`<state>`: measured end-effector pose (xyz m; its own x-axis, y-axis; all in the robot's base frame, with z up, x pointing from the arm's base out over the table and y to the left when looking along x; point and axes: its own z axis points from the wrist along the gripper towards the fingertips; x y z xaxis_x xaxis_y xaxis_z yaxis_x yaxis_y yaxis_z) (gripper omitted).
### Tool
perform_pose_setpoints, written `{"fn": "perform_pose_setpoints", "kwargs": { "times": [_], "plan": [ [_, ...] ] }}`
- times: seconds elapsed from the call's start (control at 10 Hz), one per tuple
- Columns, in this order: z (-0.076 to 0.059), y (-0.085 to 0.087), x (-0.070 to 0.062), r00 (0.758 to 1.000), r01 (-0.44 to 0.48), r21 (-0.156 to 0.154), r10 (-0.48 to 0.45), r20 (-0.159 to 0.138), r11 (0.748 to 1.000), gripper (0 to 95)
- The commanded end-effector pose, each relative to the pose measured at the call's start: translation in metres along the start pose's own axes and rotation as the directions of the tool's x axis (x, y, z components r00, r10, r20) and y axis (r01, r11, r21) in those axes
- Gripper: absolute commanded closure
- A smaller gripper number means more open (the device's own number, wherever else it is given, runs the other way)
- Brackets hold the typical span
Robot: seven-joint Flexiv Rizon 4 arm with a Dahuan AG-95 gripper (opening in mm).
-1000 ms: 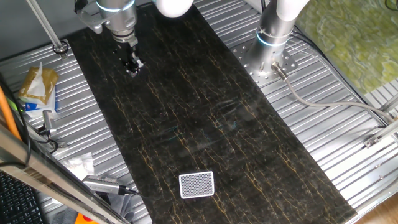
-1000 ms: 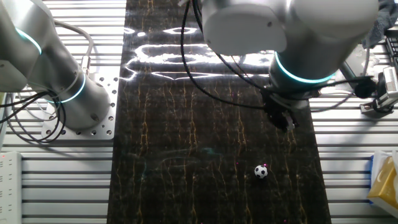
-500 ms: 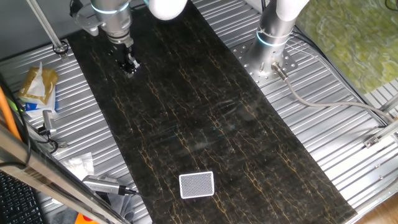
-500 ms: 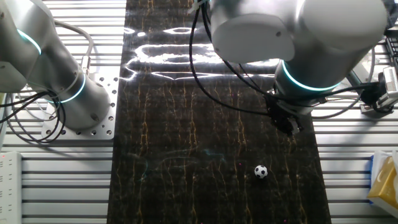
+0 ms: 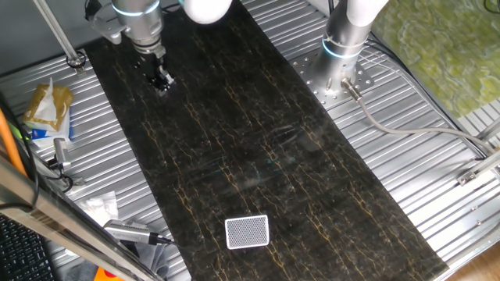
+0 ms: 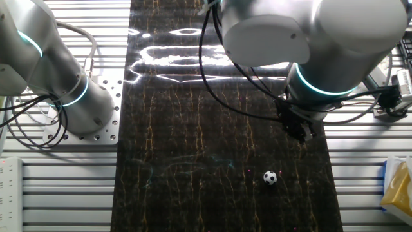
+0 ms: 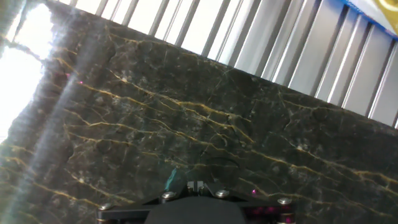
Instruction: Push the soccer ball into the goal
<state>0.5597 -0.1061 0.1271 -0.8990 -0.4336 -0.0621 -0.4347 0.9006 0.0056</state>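
Goal (image 5: pixel 247 232), one, lies on the black mat (image 5: pixel 258 148) at its near end in one fixed view; you see nothing inside its mesh. Ball (image 6: pixel 270 178), one, shows only in the other fixed view, resting on the mat just below the gripper (image 6: pixel 300 131) and apart from it. Gripper holds nothing; its fingers are shut. Hand view gives you only mat, ribbed table (image 7: pixel 261 43), a corner of the tissue pack and the gripper's dark base and fingertips.
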Motion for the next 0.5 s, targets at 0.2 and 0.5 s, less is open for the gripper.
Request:
{"fn": "perform_pose_setpoints", "kwargs": {
  "times": [0.2, 0.5],
  "plan": [
    [0.0, -0.0002, 0.0012, 1.0, -0.014, 0.017, 0.014, -0.005, 1.0, 95.0],
    [0.0, -0.0002, 0.0012, 1.0, -0.011, -0.006, 0.011, -0.003, 1.0, 95.0]
  ]
}}
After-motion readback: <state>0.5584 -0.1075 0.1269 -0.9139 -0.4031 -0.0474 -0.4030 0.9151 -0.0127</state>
